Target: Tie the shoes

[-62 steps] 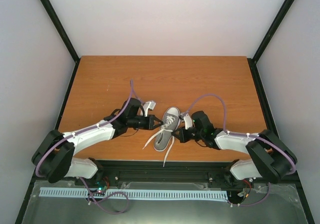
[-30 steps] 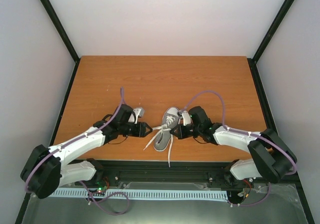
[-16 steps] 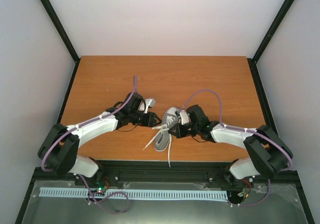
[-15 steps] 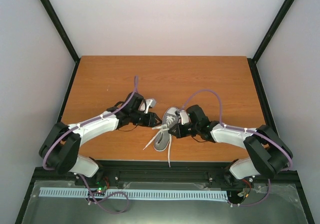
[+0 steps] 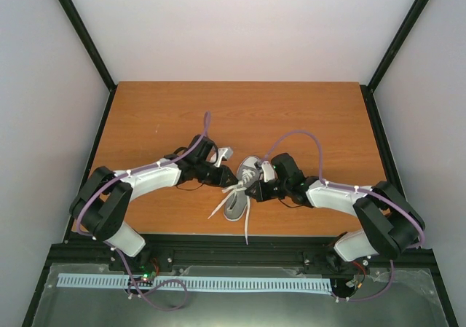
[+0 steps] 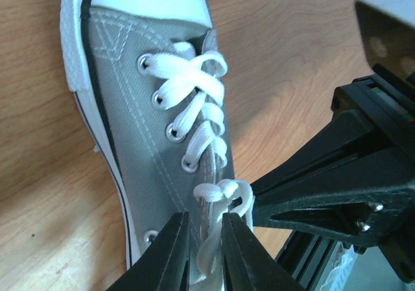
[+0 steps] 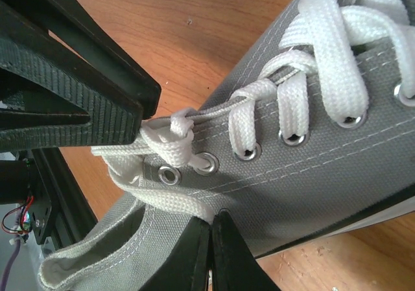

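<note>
**Item:** small grey low-top canvas sneaker [image 5: 236, 205], white rubber sole & toe cap. Stands on its sole on the orange-brown wooden tabletop [image 5: 291, 116], centre-near area, toe to the far side, heel twd the near edge.

**Lacing:** long white flat laces [image 6: 194, 83] run thru the metal eyelets [image 6: 174, 133]. One crossed turn [image 6: 220, 188] sits by the top eyelets; no bow. Loose ends lie on the table at the near-left & near side of the shoe.

**My left gripper** [image 6: 205, 221]: at the shoe's left side, over the top eyelets. Fingers [image 6: 172, 258] stand close together w/ one lace strand running between them. Can't tell if the strand is pinched or only flanked.

**My right gripper** [image 7: 209, 221]: at the shoe's right side. Jaws closed, clamped on a lace strand at the collar edge, just beside the crossed turn.
</note>
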Tool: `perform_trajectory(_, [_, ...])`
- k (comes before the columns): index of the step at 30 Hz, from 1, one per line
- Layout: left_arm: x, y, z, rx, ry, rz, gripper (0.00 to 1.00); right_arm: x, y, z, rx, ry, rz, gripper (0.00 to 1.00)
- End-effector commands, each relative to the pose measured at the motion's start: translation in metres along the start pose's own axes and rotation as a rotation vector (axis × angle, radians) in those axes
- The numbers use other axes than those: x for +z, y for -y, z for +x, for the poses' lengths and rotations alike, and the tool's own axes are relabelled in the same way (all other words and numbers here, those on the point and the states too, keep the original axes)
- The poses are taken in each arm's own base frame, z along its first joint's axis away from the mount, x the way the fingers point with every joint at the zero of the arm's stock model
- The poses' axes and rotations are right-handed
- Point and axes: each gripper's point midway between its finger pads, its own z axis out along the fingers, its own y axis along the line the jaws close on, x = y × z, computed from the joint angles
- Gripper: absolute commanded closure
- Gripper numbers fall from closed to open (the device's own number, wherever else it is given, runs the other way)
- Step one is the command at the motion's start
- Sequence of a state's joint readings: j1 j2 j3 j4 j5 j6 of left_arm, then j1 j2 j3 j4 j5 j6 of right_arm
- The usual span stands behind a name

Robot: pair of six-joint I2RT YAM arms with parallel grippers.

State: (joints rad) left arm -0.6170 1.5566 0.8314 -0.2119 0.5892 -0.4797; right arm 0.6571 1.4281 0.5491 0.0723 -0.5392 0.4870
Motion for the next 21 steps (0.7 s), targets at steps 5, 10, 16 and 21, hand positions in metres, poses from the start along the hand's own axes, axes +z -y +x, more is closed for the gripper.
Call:
perform_trajectory(5, [-0.008,0.017,-0.019,0.058,0.085,0.060,0.99,-0.004,-0.015,-0.018,-0.016,0.058,-0.023,0.97])
perform_trajectory(10, [-0.013,0.018,-0.023,0.065,0.132,0.063,0.99,-0.011,-0.023,-0.030,-0.023,0.117,0.003,0.97])
perform_trajectory(16, [-0.020,0.022,-0.027,0.084,0.179,0.065,0.99,-0.016,-0.030,-0.041,-0.037,0.174,0.028,0.97])
perform_trajectory(21, [-0.020,0.022,-0.027,0.082,0.184,0.073,0.99,-0.013,-0.034,-0.043,-0.043,0.183,0.027,0.97])
